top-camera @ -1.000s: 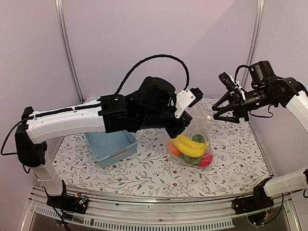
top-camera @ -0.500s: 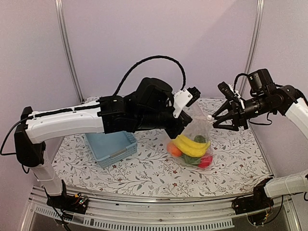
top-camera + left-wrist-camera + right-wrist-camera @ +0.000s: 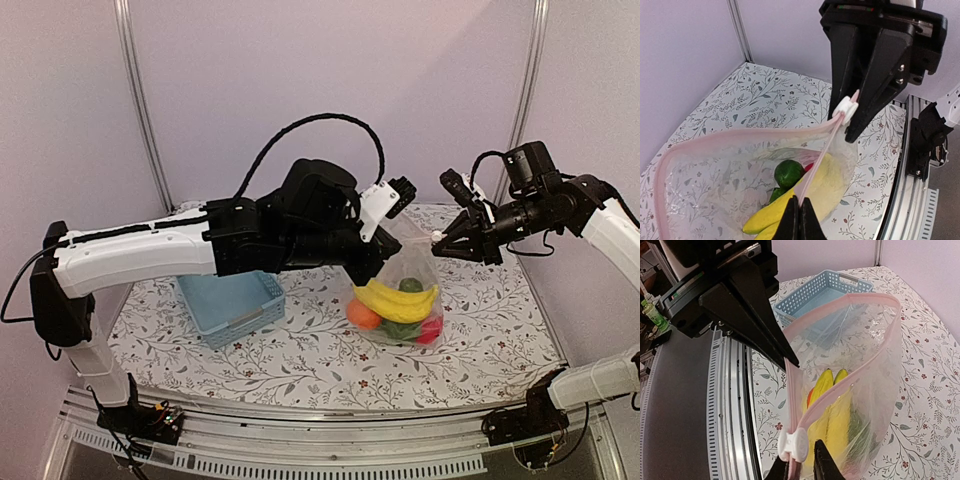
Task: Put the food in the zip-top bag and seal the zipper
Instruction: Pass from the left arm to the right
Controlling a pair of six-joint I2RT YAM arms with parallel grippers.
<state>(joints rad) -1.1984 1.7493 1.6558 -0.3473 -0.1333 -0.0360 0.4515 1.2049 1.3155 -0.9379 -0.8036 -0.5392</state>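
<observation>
My left gripper (image 3: 799, 217) is clamped on the zipper (image 3: 820, 155) at its left end. My right gripper (image 3: 799, 467) has its jaws narrow, closing around the same strip at the white slider (image 3: 793, 445). The zip-top bag (image 3: 405, 265) hangs between them, its mouth gaping, right of the blue basket (image 3: 235, 300). Its bottom rests on the table (image 3: 300, 365), with a banana (image 3: 395, 300), an orange (image 3: 363, 315) and a green piece (image 3: 410, 285) inside.

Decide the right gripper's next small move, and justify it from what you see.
Probably close the fingers on the white slider at the end of the zipper. The food is in the zip-top bag, its mouth gapes, the left gripper pins one end, and the right gripper straddles the slider.
</observation>
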